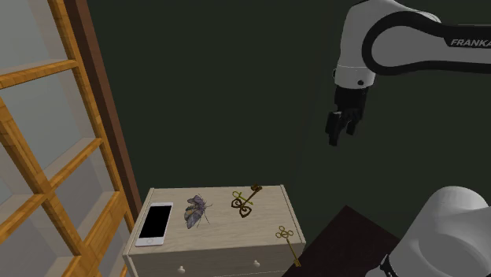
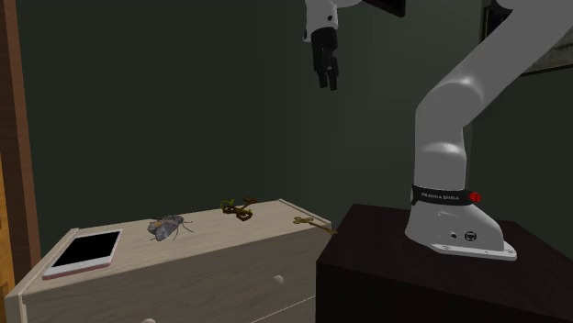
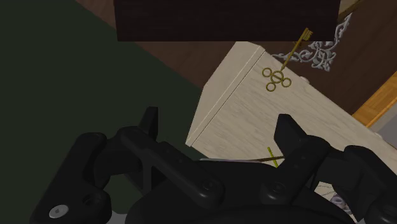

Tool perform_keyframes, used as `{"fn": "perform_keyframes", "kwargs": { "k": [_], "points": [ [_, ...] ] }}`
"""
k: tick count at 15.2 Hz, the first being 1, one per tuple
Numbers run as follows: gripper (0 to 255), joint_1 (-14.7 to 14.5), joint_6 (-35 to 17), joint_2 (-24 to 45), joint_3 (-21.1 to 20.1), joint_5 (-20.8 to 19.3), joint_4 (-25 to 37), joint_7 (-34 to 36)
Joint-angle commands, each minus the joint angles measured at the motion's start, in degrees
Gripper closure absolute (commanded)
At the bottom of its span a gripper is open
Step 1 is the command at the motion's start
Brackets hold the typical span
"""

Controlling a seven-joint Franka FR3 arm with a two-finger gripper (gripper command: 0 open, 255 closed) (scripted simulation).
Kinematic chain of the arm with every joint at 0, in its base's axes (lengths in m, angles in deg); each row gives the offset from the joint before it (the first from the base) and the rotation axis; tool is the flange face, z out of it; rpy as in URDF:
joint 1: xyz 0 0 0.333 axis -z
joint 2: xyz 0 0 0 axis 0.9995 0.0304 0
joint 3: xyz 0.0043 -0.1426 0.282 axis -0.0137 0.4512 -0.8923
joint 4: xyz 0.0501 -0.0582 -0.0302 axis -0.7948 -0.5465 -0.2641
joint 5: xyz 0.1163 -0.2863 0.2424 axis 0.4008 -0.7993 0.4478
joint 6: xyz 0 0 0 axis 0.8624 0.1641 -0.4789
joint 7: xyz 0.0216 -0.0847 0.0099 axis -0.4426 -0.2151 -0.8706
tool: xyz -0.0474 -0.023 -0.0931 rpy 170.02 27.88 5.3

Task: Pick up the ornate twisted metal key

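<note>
The ornate twisted key is dark bronze with a looped, heart-like bow. It lies flat near the back of the pale wooden dresser top, also seen as the twisted key in the second exterior view. My black gripper hangs high in the air, well above the dresser and off toward the shoulder view's right. The same gripper points down. In the wrist view the fingers stand wide apart with nothing between them. A thin piece of the key's shaft peeks past the hand.
A gold key with a three-ring bow overhangs the dresser edge nearest my stand. A moth figure and a phone lie further along the top. A wooden window frame rises beside the dresser.
</note>
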Motion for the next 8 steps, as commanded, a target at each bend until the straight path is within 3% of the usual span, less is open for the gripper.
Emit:
{"fn": "perform_keyframes", "kwargs": {
  "k": [1,8],
  "points": [
    [0,0.0,0.0,0.0,0.0,0.0,0.0,0.0],
    [0,-1.09,-16.09,2.6,-3.55,3.52,-10.09,6.35]
  ]
}}
